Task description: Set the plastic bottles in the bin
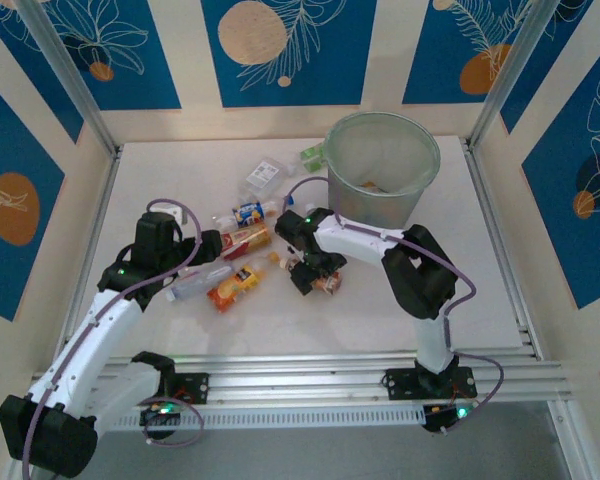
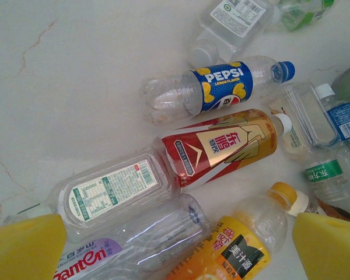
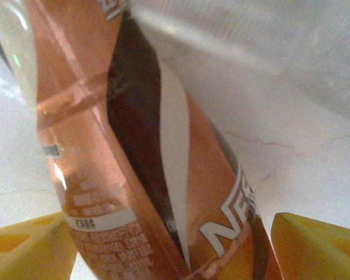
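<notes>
White marbled table (image 1: pixel 370 320) lies under me, between blue and cream walls (image 1: pixel 280 50). My right gripper (image 3: pixel 175 251) stands around the orange bottle (image 3: pixel 140 175), with fingers (image 3: pixel 318 245) very near on both sides. Whether they press it, I cannot tell. My left gripper (image 2: pixel 178 248) hangs wide open above the other plastic bottles (image 2: pixel 221 146). I judge this the grasping step. Next I must squeeze firmly, lift, and carry to the bin (image 1: pixel 385 207), at the upper right of the top view.

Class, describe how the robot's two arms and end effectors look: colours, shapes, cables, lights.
The left arm and right arm have white links, black joints and bases, a lilac cable looping along each, and small green lights. The left end effector and right end effector have blocky yellow fingers.
</notes>
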